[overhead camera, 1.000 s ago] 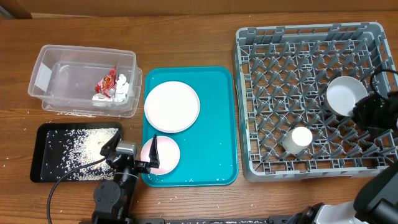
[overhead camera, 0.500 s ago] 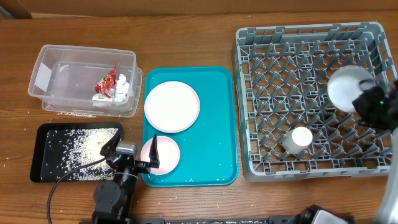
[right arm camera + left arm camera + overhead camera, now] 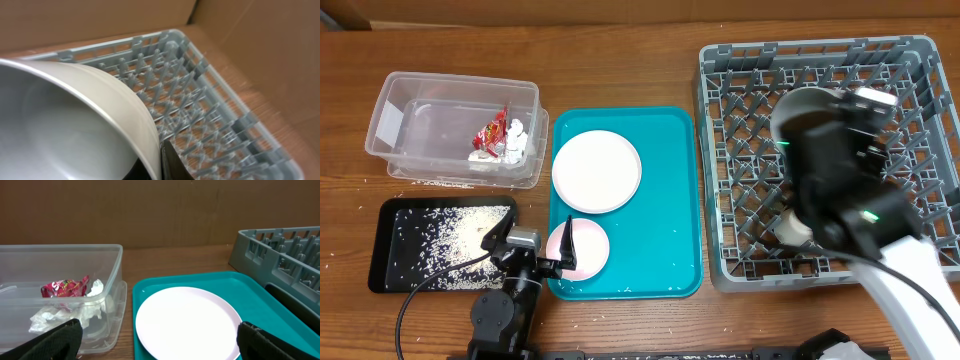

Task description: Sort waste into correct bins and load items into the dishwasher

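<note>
I am standing beside a wooden table (image 3: pixel 620 60), and its brown top is showing a long grain that is running from side to side. The wood is looking darker in some streaks and warmer in others. Behind the far edge a plain brown board (image 3: pixel 150 210) is standing upright like a wall, flat and matt, with one faint vertical line in it. Near the right far corner two such panels (image 3: pixel 260 40) are meeting at an angle. The light is falling soft and even from above, and it is making only weak shadows on the wood.
</note>
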